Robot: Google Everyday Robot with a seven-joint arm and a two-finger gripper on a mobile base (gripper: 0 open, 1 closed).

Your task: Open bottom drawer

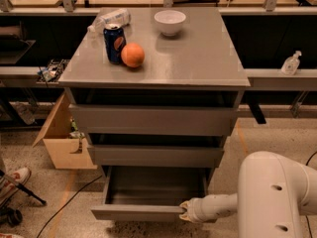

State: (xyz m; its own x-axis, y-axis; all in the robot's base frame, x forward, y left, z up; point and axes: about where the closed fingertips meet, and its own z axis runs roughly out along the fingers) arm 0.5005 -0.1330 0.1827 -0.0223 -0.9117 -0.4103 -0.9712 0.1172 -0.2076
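Observation:
The bottom drawer (148,197) of the grey cabinet is pulled out, and its shallow grey inside shows. Its front panel (133,212) is the narrowest of the three. My gripper (185,211) is at the right end of that front panel, touching its top edge. My white arm (275,197) reaches in from the lower right. The middle drawer (156,155) and the top drawer (151,120) above it are in.
On the cabinet top (198,58) stand a blue can (114,43), an orange (132,55), a white bowl (170,22) and a lying plastic bottle (110,20). A cardboard box (62,138) sits on the floor at the left. A shoe (15,178) is at the far left.

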